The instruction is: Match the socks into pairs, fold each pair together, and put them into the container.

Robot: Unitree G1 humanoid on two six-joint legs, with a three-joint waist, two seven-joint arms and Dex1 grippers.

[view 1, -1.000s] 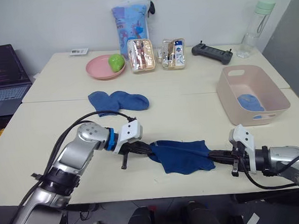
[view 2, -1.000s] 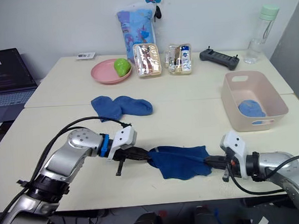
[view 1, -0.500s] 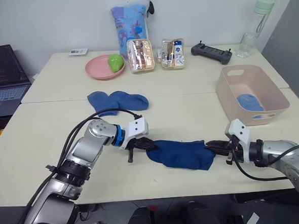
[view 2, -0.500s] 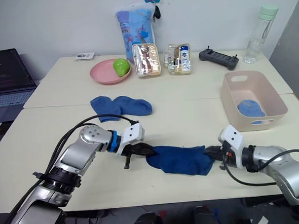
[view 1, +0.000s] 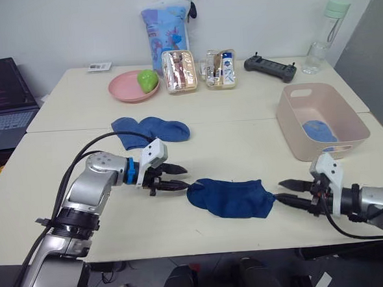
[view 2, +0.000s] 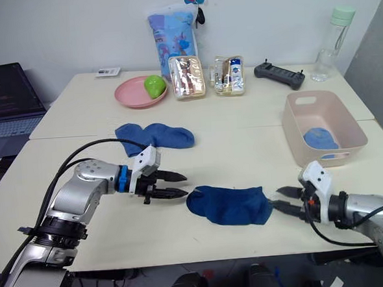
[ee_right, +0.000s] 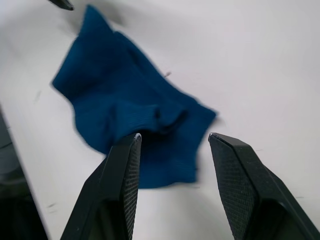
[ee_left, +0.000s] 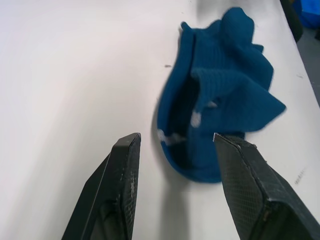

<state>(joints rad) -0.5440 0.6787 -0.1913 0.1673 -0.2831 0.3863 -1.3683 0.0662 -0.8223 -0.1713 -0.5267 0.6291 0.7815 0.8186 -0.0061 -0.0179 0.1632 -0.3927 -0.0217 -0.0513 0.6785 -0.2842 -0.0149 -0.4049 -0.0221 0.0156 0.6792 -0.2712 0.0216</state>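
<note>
Socks (view 1: 230, 198) (dark blue, folded) lie on the table (view 1: 243, 137) between left gripper (view 1: 176, 177) and right gripper (view 1: 286, 193), both with fingers apart.

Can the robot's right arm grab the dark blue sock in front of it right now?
Probably yes. The right gripper is open and sits just beside the dark blue sock, pointing at its edge. The left gripper is open and apart from the sock's other end.
</note>
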